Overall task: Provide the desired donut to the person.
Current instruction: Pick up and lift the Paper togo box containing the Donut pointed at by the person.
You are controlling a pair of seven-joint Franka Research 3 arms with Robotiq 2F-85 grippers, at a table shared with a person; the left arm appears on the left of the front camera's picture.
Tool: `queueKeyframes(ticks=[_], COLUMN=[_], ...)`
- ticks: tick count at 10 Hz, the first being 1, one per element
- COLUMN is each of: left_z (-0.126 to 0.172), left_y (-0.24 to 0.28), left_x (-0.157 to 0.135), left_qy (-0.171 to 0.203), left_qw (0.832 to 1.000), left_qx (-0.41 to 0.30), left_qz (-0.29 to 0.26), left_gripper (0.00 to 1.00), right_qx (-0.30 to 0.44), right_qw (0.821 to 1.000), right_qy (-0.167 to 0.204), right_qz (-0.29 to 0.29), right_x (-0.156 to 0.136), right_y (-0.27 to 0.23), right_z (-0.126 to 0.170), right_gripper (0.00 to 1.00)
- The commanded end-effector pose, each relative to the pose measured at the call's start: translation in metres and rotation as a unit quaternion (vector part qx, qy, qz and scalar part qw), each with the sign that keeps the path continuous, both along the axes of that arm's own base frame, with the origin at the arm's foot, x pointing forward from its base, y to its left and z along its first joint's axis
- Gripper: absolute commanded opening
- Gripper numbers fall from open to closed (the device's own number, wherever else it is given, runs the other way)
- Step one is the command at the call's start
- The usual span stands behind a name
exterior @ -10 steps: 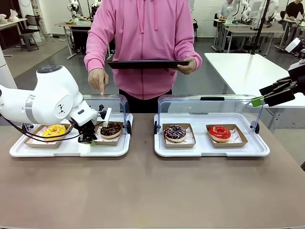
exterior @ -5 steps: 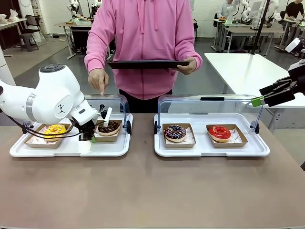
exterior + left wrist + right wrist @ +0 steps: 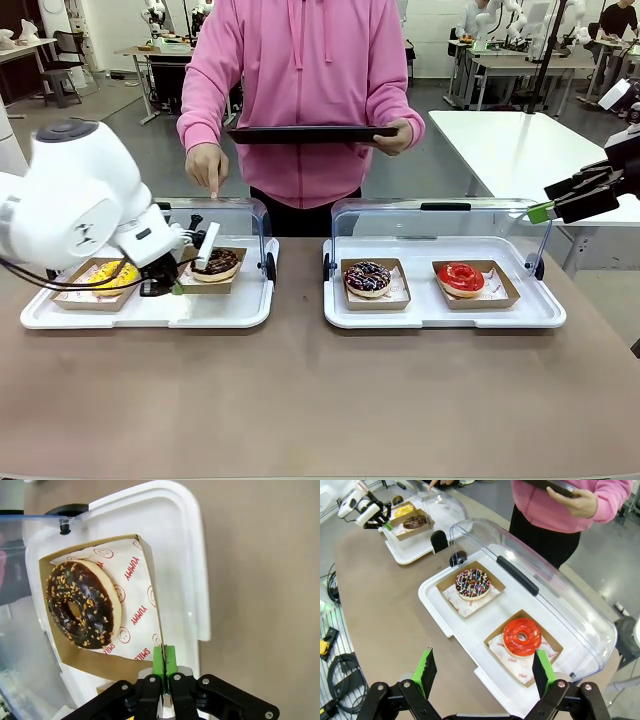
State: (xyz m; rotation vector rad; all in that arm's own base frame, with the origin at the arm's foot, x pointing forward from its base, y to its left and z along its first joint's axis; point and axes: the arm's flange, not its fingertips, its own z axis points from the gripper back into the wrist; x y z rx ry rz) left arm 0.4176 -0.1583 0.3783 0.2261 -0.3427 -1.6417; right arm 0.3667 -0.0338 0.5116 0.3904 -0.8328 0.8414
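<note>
Now your left fingers (image 3: 159,659) are pinched shut on the rim of the cardboard tray (image 3: 142,600) carrying the chocolate donut (image 3: 84,604). Lift it level and slowly toward the person (image 3: 300,90). Your right fingers (image 3: 426,671) stand wide apart, empty.

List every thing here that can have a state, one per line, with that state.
left gripper, shut on the chocolate donut carton rim
right gripper, open, empty
left case lid, raised
right case lid, raised
black tray, held up by the person's hand
</note>
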Motion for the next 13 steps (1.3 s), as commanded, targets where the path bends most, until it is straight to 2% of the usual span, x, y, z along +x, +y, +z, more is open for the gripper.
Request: queueKeyframes(ticks=[1,2,3,4,7,10,13], left_z=[0.017,0.027,0.043,0.058,0.112,0.137,0.138], left_y=[0.011,0.016,0.022,0.027,0.039,0.05,0.063], left_x=[-0.043,-0.058,-0.072,-0.082,-0.107,-0.108,-0.082], left_qy=[-0.029,-0.023,0.002,0.01,-0.002,-0.014,-0.039], left_qw=[1.0,1.0,1.0,1.0,1.0,0.999,0.996], left_qx=[0.011,0.009,-0.012,-0.02,-0.021,-0.016,-0.05], left_qz=[-0.004,-0.002,-0.01,-0.01,-0.016,-0.041,-0.057], left_gripper=[0.0,0.0,0.0,0.0,0.0,0.0,0.0], right_qx=[0.0,0.0,0.0,0.0,0.0,0.0,0.0], right_qw=[1.0,1.0,1.0,1.0,1.0,1.0,1.0], right_qy=[0.0,0.0,0.0,0.0,0.0,0.0,0.0], right_qz=[0.007,0.007,0.007,0.007,0.007,0.007,0.007], right_x=[0.0,0.0,0.0,0.0,0.0,0.0,0.0], right_y=[-0.001,-0.001,-0.001,-0.001,-0.001,-0.001,-0.001], right_z=[-0.002,-0.002,-0.002,-0.002,-0.002,-0.002,-0.002], right_gripper=[1.0,1.0,1.0,1.0,1.0,1.0,1.0])
